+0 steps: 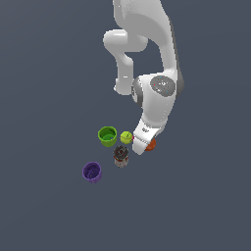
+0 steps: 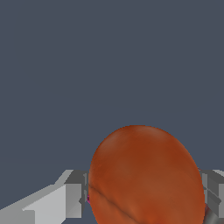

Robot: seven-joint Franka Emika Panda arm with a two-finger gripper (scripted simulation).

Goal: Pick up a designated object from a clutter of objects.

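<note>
The orange-red ball (image 1: 151,144) lies on the floor at the exterior view's right end of the clutter, mostly hidden by my hand. My gripper (image 1: 143,147) is down over it. In the wrist view the ball (image 2: 146,179) fills the space between the grey fingers (image 2: 74,194), which touch it on both sides, so the gripper (image 2: 146,194) is shut on it. The ball looks level with the floor. The green cup (image 1: 107,136), yellow-green ball (image 1: 126,137), dark can-like thing (image 1: 121,155) and purple cup (image 1: 91,172) lie to the exterior view's left.
The yellow-green ball is close beside my hand, and the dark can-like thing stands just below it in the exterior view. A sliver of pink (image 2: 89,199) shows beside the ball in the wrist view. The floor is plain dark grey.
</note>
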